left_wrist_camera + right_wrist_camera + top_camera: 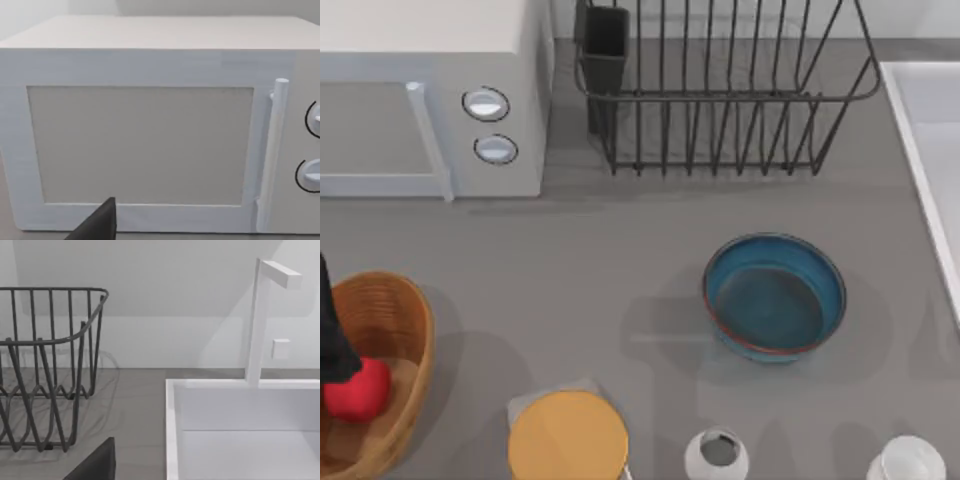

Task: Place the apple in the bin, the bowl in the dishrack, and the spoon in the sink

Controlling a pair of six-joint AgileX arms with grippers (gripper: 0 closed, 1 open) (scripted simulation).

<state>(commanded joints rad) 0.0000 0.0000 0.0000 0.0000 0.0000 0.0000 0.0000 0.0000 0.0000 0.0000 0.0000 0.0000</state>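
Left tool (342,372): seen at the worktop's (620,260) left edge, over the bin (395,310); finger spread cannot be told.
Apple (362,392): inside the bin, directly under the left tool.
Bowl (775,297): on the worktop, well right of the left tool.
Dishrack (720,90): behind the bowl.
Sink (240,430): beside the dishrack.

You see the table (620,260) from above. At its far left corner sits a microwave-like box (420,100); just right of it, along the far edge, stands the dishrack (720,100), its utensil cup (605,45) at the corner nearest the box. The sink (930,150) runs along the right edge. The bowl (775,297) rests right of centre. At the near left corner, the apple (360,390) lies in the bin (390,320). Along the near edge sit a round disc (567,437) and two cups (717,453).
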